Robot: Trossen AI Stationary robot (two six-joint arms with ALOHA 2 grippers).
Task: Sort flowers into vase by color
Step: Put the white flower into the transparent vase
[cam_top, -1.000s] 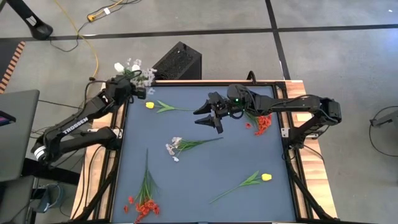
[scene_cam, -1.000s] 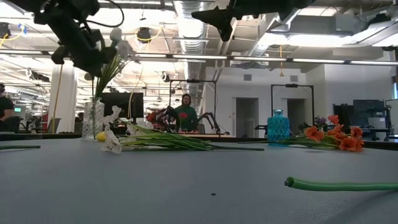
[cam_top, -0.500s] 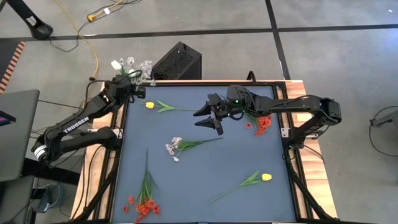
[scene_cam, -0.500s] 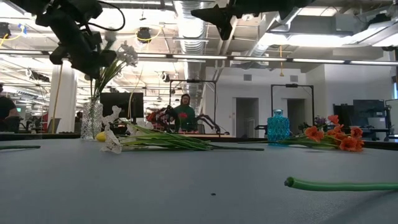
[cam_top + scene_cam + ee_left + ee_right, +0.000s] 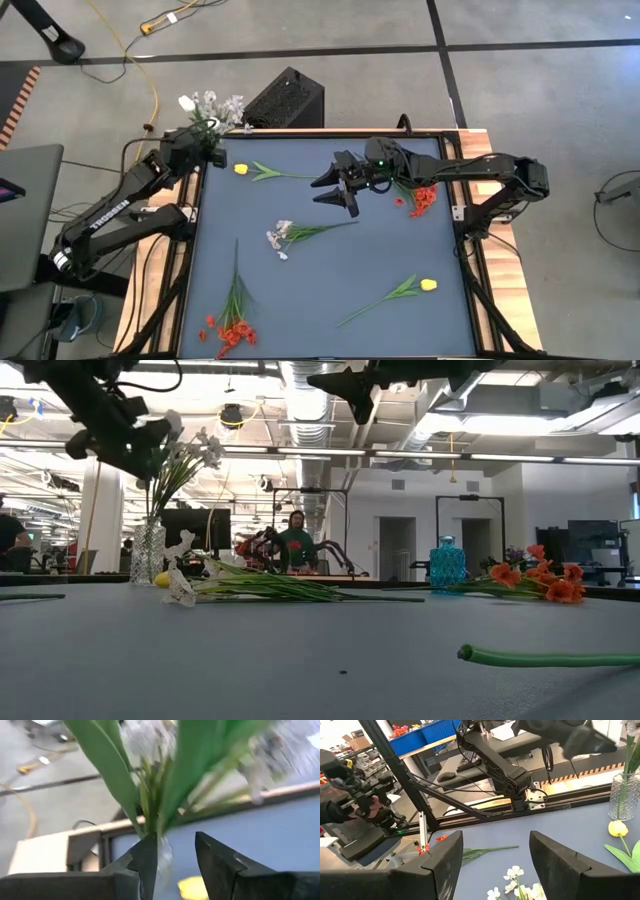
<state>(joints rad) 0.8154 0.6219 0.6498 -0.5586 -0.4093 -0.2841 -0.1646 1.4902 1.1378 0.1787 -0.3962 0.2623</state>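
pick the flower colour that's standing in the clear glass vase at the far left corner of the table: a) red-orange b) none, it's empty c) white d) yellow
c: in the low view the glass vase holds green stems topped with white blooms, while the yellow flowers and red-orange flowers lie on the table.

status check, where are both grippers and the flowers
Left gripper open at glass vase, white flowers in it. Right gripper open, hovering mid-table. Five stems loose.

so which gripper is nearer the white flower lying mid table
Right. The right gripper hovers just up and right of the white flower; the left gripper is off at the far left corner by the vase.
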